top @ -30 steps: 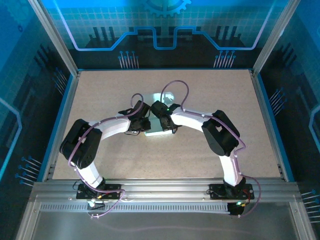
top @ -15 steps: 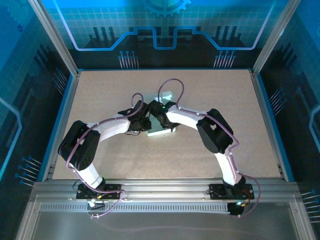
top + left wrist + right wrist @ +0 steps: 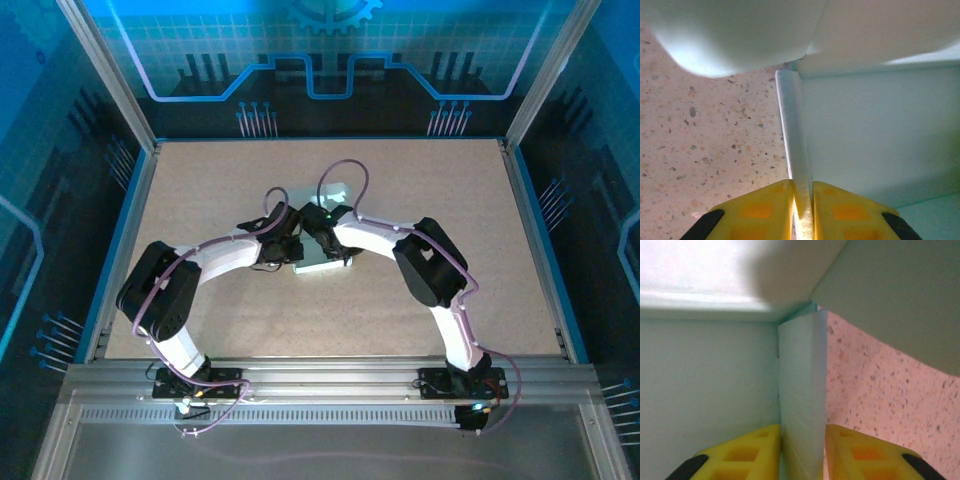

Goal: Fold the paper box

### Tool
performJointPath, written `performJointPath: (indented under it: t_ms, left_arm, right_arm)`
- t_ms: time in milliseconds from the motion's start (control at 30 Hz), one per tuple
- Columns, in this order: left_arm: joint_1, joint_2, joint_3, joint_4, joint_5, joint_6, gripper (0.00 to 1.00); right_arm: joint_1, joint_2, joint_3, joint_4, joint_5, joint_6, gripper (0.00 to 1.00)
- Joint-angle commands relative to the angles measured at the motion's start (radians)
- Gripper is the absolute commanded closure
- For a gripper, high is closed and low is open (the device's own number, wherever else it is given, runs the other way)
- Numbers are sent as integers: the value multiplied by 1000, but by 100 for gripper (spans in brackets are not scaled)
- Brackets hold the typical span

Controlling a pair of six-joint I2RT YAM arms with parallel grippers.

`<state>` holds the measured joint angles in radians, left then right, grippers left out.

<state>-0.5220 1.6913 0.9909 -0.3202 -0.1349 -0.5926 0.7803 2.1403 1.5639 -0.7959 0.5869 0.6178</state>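
Note:
The pale mint paper box [image 3: 330, 264] lies in the middle of the table, partly under both wrists, with one flap [image 3: 336, 190] sticking out behind them. My left gripper [image 3: 289, 243] meets it from the left. In the left wrist view that gripper [image 3: 802, 189] is shut on the thin upright side wall [image 3: 792, 130], the box floor [image 3: 880, 135] to its right. My right gripper [image 3: 321, 237] comes in from the right. In the right wrist view its fingers [image 3: 803, 432] straddle another upright wall [image 3: 801, 385] with a thin gap, so the jaws stand slightly open.
The speckled beige tabletop [image 3: 440, 200] stretches out on all sides of the box. Blue raised edges and metal frame posts [image 3: 525, 215] bound the table. Both arms arch inward from their bases at the near edge [image 3: 320, 380].
The right wrist has shifted a little to the left over the box. Its jaws have loosened on the wall. The left arm has stayed still, keeping its grip.

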Motion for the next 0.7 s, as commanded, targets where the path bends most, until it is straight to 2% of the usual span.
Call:
performJointPath:
  t_ms: [0, 167, 367, 467, 533, 667]
  left_arm:
    - [-18, -2, 21, -17, -8, 25, 82]
    - [-18, -10, 17, -17, -9, 25, 82]
    - [-20, -26, 12, -12, -7, 26, 80]
    - [-20, -50, 6, -14, -13, 28, 74]
    - [-21, -74, -5, -15, -26, 28, 66]
    - [-20, -137, -49, -11, -45, 29, 51]
  right_arm:
    - [49, -85, -33, 12, -21, 4, 61]
    - [40, -180, -100, 70, -80, 7, 47]
    - [27, -297, -197, 169, -93, -13, 37]
    - [27, -367, -253, 229, -94, -63, 31]
    - [21, -414, -283, 252, -94, -112, 26]
    - [6, -501, -344, 301, -106, -225, 23]
